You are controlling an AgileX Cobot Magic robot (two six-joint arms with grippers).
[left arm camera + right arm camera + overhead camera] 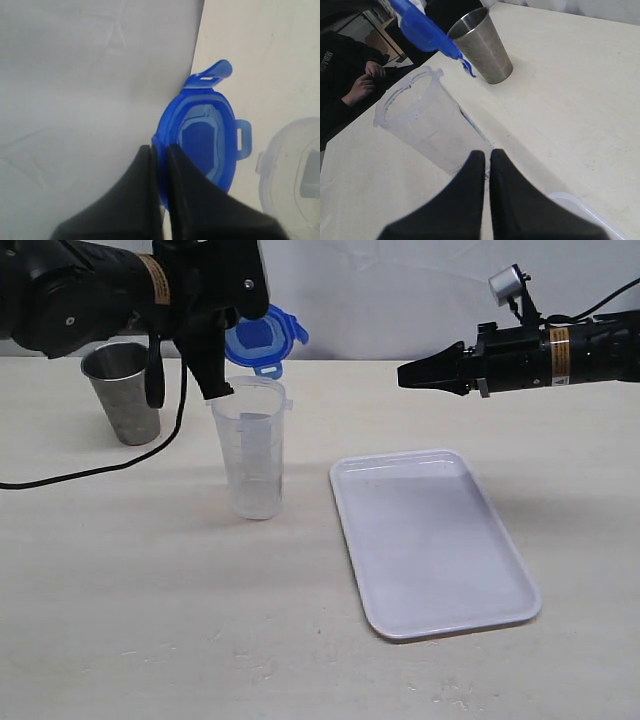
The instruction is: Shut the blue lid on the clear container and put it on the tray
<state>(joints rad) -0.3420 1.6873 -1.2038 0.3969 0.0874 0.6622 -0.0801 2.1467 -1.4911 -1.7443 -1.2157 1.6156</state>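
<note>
My left gripper (240,330) is shut on the edge of the blue lid (265,338), holding it tilted in the air just above and behind the rim of the clear container (252,455). The container stands upright and open on the table. In the left wrist view the black fingers (159,148) pinch the lid (200,145) by its rim, with the container's mouth (295,170) beside it. The white tray (430,540) lies flat to the right of the container. My right gripper (405,375) hovers shut and empty behind the tray, pointing towards the container (427,125).
A grey metal cup (125,390) stands behind and left of the container, close to the left arm. A black cable (90,472) runs over the table on the left. A seated person (360,85) shows beyond the table's far edge in the right wrist view.
</note>
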